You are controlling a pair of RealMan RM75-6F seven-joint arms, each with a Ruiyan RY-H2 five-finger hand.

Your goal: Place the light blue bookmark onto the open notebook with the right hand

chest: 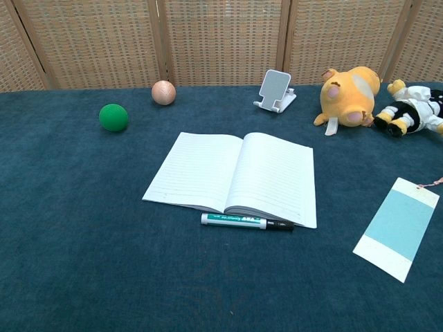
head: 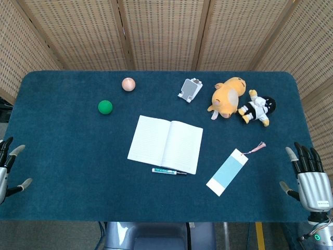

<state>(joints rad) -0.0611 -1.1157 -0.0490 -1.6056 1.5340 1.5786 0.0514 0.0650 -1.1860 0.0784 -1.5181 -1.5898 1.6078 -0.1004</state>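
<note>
At lower right of the head view, the right hand (head: 311, 179) waits empty, fingers spread (nothing begun), so it must next reach left to the light blue bookmark (head: 227, 171), then carry it to the open notebook (head: 165, 144).

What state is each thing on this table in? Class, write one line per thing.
notebook: open, flat.
light blue bookmark: flat on the cloth, apart from the notebook.
marker pen: capped, lying against the notebook's near edge.
phone stand: unfolded, empty.
left hand: open, holding nothing.
right hand: open, holding nothing.
</note>
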